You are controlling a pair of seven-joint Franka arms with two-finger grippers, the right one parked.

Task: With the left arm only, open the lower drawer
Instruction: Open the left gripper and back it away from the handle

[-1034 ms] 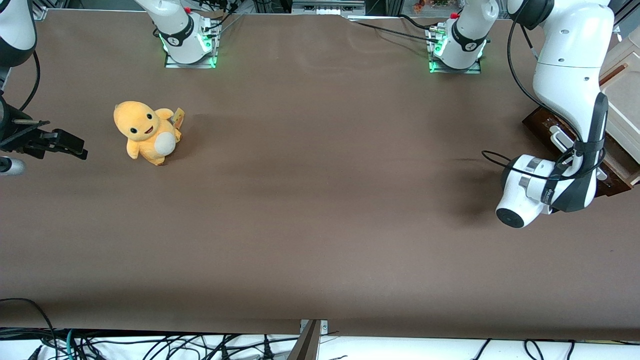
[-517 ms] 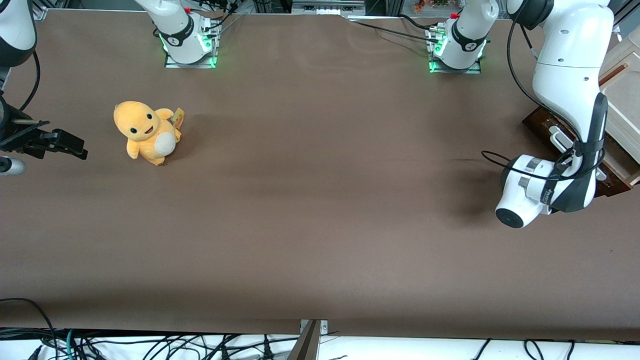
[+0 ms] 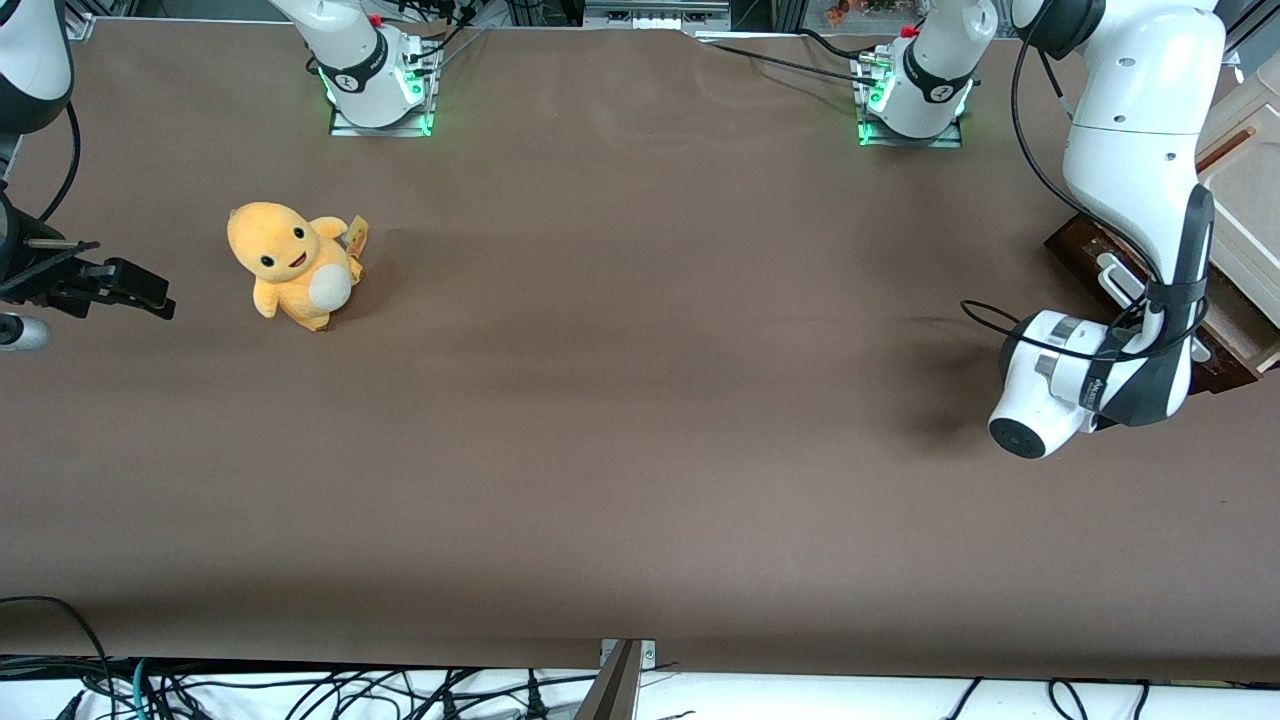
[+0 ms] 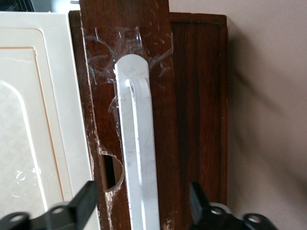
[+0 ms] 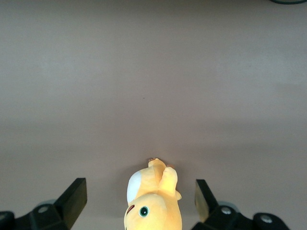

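The lower drawer [image 3: 1085,243] shows its dark reddish-brown front at the working arm's end of the table, in front of the cream-white cabinet [image 3: 1245,200]. Its white bar handle [image 4: 138,158] runs along the scratched wood front [image 4: 158,57]. The left arm [image 3: 1135,150] bends down over the drawer, and its wrist hides the gripper in the front view. In the left wrist view my gripper [image 4: 143,203] is open. One black finger [image 4: 86,199] stands beside the cream panel, the other [image 4: 197,199] over the dark wood, with the handle between them and untouched.
A yellow plush toy [image 3: 290,265] sits on the brown table toward the parked arm's end. Two arm bases [image 3: 375,75] stand along the table edge farthest from the front camera. A black cable [image 3: 985,315] loops off the working wrist.
The left arm's wrist has shifted only a few pixels. The drawer and the plush toy look unmoved.
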